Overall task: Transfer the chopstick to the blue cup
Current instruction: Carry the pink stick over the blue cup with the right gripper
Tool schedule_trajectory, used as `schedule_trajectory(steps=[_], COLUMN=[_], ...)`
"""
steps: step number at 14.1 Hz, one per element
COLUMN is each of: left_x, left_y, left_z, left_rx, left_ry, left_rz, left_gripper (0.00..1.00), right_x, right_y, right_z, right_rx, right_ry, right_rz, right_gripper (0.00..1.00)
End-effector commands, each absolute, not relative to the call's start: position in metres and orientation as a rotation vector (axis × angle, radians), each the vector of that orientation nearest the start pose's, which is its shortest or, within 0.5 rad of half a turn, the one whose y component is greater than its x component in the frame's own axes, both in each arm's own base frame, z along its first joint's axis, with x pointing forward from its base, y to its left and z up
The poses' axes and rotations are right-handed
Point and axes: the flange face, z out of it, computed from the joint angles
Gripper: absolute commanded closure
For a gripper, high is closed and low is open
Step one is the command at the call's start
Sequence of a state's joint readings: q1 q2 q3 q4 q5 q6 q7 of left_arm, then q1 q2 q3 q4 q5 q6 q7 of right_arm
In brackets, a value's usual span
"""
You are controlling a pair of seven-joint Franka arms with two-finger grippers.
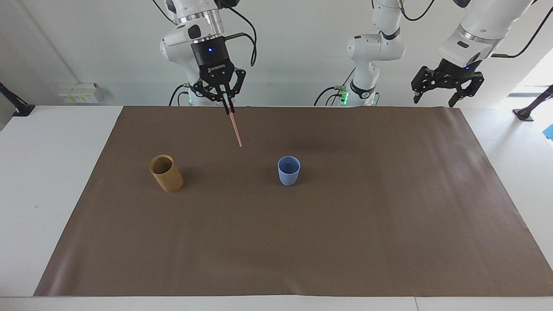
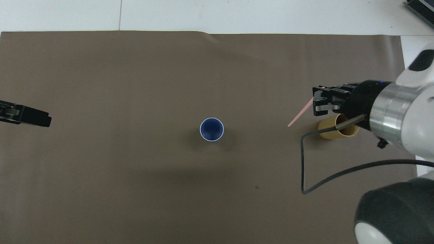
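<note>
My right gripper (image 1: 228, 110) (image 2: 314, 100) is shut on the top end of a thin pale pink chopstick (image 1: 236, 130) (image 2: 299, 116). The stick hangs slanted in the air over the mat, between the tan cup and the blue cup. The small light-blue cup (image 1: 288, 170) (image 2: 211, 129) stands upright in the middle of the mat with nothing in it. My left gripper (image 1: 435, 98) (image 2: 32, 117) waits open, raised over the left arm's end of the table, holding nothing.
A taller tan-brown cylindrical cup (image 1: 166, 173) (image 2: 330, 130) stands toward the right arm's end of the mat, partly covered by my right wrist in the overhead view. A brown mat (image 1: 302, 242) covers the white table. A black cable (image 2: 305, 162) loops from the right wrist.
</note>
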State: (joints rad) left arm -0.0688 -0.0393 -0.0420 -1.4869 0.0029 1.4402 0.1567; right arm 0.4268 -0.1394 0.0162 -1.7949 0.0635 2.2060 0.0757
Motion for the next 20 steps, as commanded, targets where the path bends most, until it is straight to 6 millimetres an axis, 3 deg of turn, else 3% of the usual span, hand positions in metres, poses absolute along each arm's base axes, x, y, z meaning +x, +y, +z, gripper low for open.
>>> schedule_trajectory(steps=[1, 6, 12, 16, 18, 19, 20], left_x=[0.519, 0.517, 0.517, 0.517, 0.517, 0.517, 0.517], left_y=[-0.053, -0.045, -0.046, -0.046, -0.046, -0.046, -0.046], left_z=[0.675, 0.678, 0.678, 0.678, 0.678, 0.678, 0.678], left_rx=[-3.111, -3.11, -3.11, -3.11, -3.11, -3.11, -3.11], left_ry=[0.45, 0.425, 0.427, 0.427, 0.427, 0.427, 0.427], left_rz=[-0.014, -0.002, -0.005, -0.005, -0.005, -0.005, -0.005], left_gripper=[0.0, 0.0, 0.0, 0.0, 0.0, 0.0, 0.0], right_x=[0.501, 0.503, 0.499, 0.495, 0.496, 0.496, 0.496], right_y=[0.266, 0.318, 0.357, 0.357, 0.355, 0.354, 0.353], right_z=[0.654, 0.622, 0.574, 0.532, 0.526, 0.524, 0.52], right_rx=[-2.768, -2.749, -2.735, -2.741, -2.749, -2.754, -2.76], right_ry=[-0.522, -0.67, -0.659, -0.684, -0.682, -0.681, -0.682], right_rz=[-0.784, -0.841, -0.877, -0.875, -0.864, -0.859, -0.848], right_gripper=[1.0, 1.0, 1.0, 1.0, 1.0, 0.97, 0.88])
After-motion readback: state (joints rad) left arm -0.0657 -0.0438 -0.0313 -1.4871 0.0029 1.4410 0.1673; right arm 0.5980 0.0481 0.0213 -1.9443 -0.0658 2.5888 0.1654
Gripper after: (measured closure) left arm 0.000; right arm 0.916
